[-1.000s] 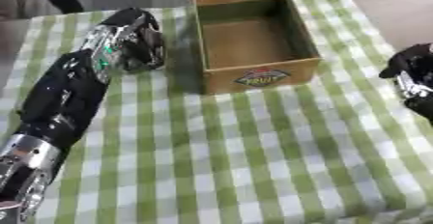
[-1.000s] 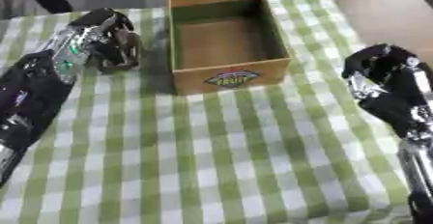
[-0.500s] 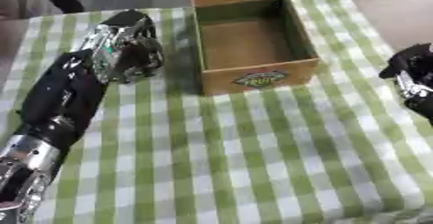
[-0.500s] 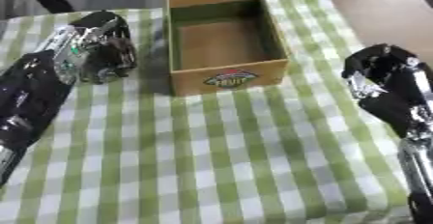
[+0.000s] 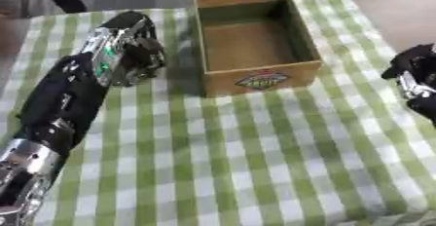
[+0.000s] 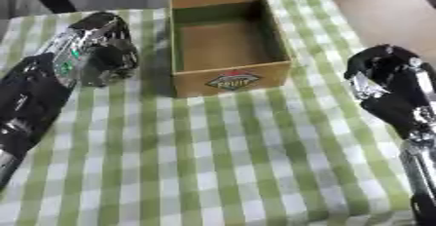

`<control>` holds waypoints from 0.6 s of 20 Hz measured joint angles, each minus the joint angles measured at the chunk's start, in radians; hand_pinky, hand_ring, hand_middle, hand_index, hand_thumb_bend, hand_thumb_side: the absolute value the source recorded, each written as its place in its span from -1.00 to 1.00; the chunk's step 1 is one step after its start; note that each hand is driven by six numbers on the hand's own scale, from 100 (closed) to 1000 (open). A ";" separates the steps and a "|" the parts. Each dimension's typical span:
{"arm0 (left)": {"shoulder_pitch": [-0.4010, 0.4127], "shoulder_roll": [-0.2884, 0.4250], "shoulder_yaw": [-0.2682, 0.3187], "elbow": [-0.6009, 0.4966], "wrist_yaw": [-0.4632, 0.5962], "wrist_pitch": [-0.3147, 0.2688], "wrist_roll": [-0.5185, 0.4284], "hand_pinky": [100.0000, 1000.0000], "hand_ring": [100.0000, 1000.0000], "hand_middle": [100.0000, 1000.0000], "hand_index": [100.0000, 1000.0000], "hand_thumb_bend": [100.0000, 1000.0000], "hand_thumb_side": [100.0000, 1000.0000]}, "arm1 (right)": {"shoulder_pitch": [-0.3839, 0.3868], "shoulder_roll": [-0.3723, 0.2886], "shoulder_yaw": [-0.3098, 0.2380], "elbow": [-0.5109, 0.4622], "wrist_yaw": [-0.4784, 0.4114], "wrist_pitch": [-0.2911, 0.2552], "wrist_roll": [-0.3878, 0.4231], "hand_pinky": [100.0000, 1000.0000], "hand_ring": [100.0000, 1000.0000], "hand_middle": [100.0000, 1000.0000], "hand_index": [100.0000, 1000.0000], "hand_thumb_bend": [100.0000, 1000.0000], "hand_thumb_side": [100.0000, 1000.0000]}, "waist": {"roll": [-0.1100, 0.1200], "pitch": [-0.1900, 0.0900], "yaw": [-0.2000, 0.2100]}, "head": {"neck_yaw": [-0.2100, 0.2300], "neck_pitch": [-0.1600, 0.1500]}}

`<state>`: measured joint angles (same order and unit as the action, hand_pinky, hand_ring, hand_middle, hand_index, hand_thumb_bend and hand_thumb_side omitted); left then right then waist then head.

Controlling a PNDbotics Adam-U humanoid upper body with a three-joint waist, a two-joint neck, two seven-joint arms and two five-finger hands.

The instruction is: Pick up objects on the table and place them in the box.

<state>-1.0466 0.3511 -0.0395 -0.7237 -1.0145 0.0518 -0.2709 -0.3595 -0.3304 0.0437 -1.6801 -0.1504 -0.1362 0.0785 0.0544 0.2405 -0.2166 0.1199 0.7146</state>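
Fingers (image 5: 146,57) of left hand (image 5: 126,49) curled, upper left, contents unclear; right hand (image 6: 383,71) fingers unclear; box (image 5: 254,42) upper centre on desk (image 5: 255,152).

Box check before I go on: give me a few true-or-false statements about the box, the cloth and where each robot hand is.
1. The box is empty. True: only its bare brown floor shows.
2. The box lies tipped on its side. False: it stands upright with its open top facing up.
3. The left robot hand is beside the box, on its left. True.
4. The right robot hand is inside the box. False: it is off to the box's right, over the tablecloth's edge.
5. The tablecloth is plain white. False: it is checked green and white.
6. The label on the box faces the robot. True: an oval label shows on the near wall.
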 measured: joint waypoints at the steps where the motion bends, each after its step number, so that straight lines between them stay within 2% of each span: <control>1: 0.000 0.000 -0.001 -0.003 0.006 0.001 0.001 -0.70 -1.00 -0.97 -0.48 -0.71 -0.87 | 0.000 0.000 0.000 0.000 0.000 0.000 0.000 0.05 -0.07 -0.08 0.07 -0.88 -0.83 | -0.001 -0.001 0.001 | 0.000 0.000; 5: -0.001 0.000 -0.008 -0.025 0.025 0.002 0.006 -0.72 -1.00 -1.00 -0.54 -0.90 -0.82 | 0.001 0.000 0.000 0.002 0.000 0.000 0.000 0.05 -0.07 -0.08 0.07 -0.88 -0.83 | -0.002 -0.007 0.003 | -0.001 0.000; 12: -0.003 0.000 -0.024 -0.068 0.048 -0.003 0.012 -0.73 -1.00 -1.00 -0.60 -1.00 -0.80 | 0.007 0.000 -0.001 0.002 0.000 -0.001 -0.001 0.05 -0.07 -0.08 0.07 -0.89 -0.83 | -0.008 -0.011 0.004 | -0.004 0.003</control>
<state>-1.0501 0.3509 -0.0638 -0.7917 -0.9663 0.0484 -0.2586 -0.3524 -0.3300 0.0427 -1.6780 -0.1504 -0.1375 0.0771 0.0462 0.2300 -0.2130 0.1161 0.7179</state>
